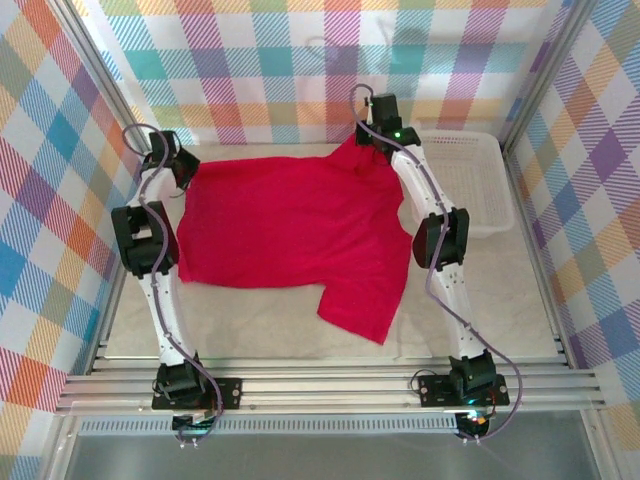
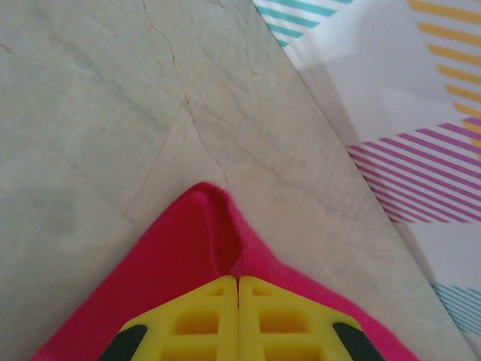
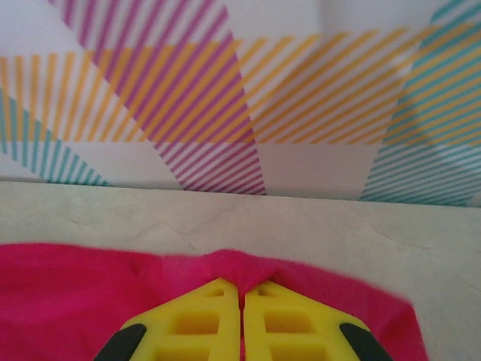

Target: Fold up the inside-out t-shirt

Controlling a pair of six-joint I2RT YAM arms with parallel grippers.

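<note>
The bright red cloth t-shirt lay spread flat on the pale, marble-patterned counter, between the two arms. Its long axis ran left to right across the counter. One short sleeve jutted toward the near edge at the right end, and the far-right corner reached up toward the back wall. The shoulder end therefore appeared to point right and the straight hem left, though the neck was too hard to make out from the top view to be sure. The left edge ran nearly straight from far to near beside the left arm.

The left gripper sat at the far-left corner of the t-shirt. Its yellow fingers were pressed together with no gap, clenched on the cloth. In the left wrist view a small ridge of red fabric puckered up right at the fingertips, with bare counter beyond it.

The right gripper sat at the far-right corner, near the back wall, likewise clamped tight. In the right wrist view its yellow fingers met on a pinched peak of the red cloth, whose edge lay across the counter on both sides. The checked wall, striped in orange, purple and teal, stood just behind.

A white plastic basket stood on the counter, on the far side of the right arm from the t-shirt.
</note>
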